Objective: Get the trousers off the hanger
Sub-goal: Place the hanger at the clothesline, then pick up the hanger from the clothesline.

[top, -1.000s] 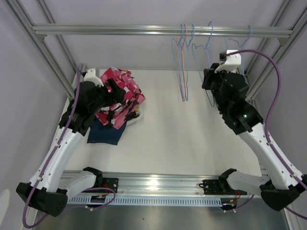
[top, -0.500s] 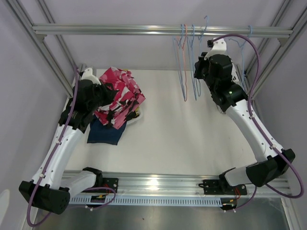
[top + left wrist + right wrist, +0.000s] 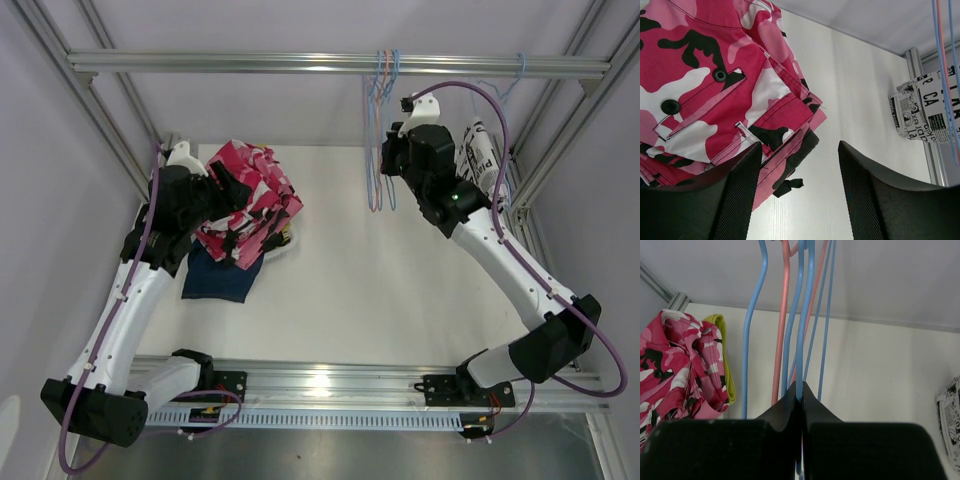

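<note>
Counting three pairs heaped left: pink trousers [image 3: 250, 195] over navy pair [image 3: 222, 278], yellow pair [image 3: 727, 365] edging out; one newspaper-print pair [image 3: 480, 150] far right. Left gripper [image 3: 799, 150] open above the pink trousers; right gripper [image 3: 800, 390] pinching one blue hanger [image 3: 800, 340], swung leftward since a second ago.

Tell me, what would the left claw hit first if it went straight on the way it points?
Most likely the hem of the pink camouflage trousers, which lies in front of the open left claw; the bare table lies just beside it. Depth is hard to judge.
</note>
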Available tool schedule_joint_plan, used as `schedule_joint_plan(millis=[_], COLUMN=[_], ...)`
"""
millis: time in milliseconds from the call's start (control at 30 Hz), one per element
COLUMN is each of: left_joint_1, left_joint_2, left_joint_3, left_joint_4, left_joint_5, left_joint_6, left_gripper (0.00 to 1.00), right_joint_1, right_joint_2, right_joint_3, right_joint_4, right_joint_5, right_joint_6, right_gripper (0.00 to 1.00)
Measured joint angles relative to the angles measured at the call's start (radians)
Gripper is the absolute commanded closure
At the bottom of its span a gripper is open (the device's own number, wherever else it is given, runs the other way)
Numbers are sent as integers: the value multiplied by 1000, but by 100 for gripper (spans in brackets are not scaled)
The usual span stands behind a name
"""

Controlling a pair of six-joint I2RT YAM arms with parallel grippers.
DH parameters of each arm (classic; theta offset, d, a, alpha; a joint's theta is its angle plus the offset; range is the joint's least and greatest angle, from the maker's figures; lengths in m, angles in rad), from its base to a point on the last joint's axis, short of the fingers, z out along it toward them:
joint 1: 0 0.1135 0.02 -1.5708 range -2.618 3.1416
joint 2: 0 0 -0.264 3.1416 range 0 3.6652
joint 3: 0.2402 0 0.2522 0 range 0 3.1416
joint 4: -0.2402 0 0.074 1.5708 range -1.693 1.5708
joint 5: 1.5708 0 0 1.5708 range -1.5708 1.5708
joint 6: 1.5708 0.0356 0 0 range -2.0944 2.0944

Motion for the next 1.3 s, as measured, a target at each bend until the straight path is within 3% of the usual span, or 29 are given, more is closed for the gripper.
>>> schedule_joint_plan(millis=[167, 267, 300, 333, 500, 933, 1100, 1300], left_joint_1=[2, 4, 4, 5, 10, 16, 16, 17], left_joint_2=[0, 0, 0, 0, 0, 14, 26, 50], left_joint_3=[0, 0, 0, 0, 0, 0, 0, 0], left_joint_4=[2, 3, 3, 3, 3, 3, 3, 3], left_joint_5=[13, 19, 20, 22, 38, 46, 47, 63], left_joint_6=[0, 0, 0, 0, 0, 0, 0, 0], left_gripper=[27, 24, 24, 23, 20, 18, 18, 18], right_joint_1=[10, 12, 12, 13, 17, -18, -142, -284], right_joint_2=[-1, -3, -5, -8, -42, -326, -387, -333], right_joint_3=[-5, -7, -8, -10, -11, -12, 20, 56], right_joint_4=[14, 16, 15, 13, -13, -90, -120, -172], right_joint_5=[11, 20, 22, 23, 29, 87, 194, 265], right_joint_6=[0, -1, -4, -4, -23, -92, -114, -86], right_gripper=[100, 87, 75, 70, 54, 43, 41, 40])
